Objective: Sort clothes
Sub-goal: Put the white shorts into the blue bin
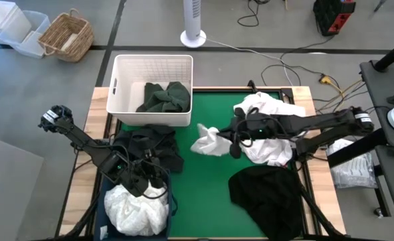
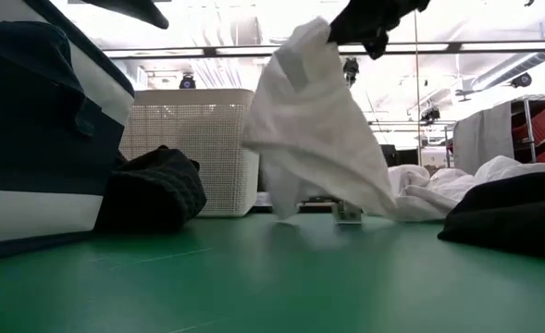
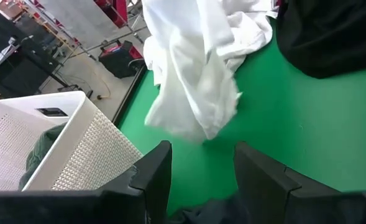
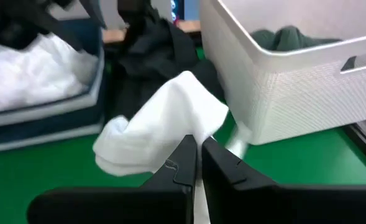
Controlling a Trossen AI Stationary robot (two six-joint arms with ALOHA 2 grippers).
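A white garment [image 1: 209,140] hangs at the table's middle from my right gripper [image 1: 235,148], which is shut on it. More white clothes [image 1: 271,137] lie piled behind it at the right, and a black garment [image 1: 267,191] lies near the front right. Dark green clothes [image 1: 164,99] lie in the white lattice basket [image 1: 120,100]. White clothes [image 1: 135,209] fill the navy bin [image 1: 102,209] at the front left. My left gripper [image 1: 146,179] stands open over another black garment [image 1: 146,144] beside the bin. My right gripper pinches a bunched fold of the white garment [image 4: 192,127] between its two shut fingers [image 4: 184,163]. The fingers come from the table's right, slanting down. The cloth hangs slack below them [image 2: 309,129], and I cannot tell whether its lower edge [image 2: 286,211] touches the table.
The green mat [image 1: 203,194] is bare between the bin and the front black garment. The basket stands at the far left of the mat. Cables, a wicker basket [image 1: 66,37] and a fan base [image 1: 193,37] are on the floor beyond the table.
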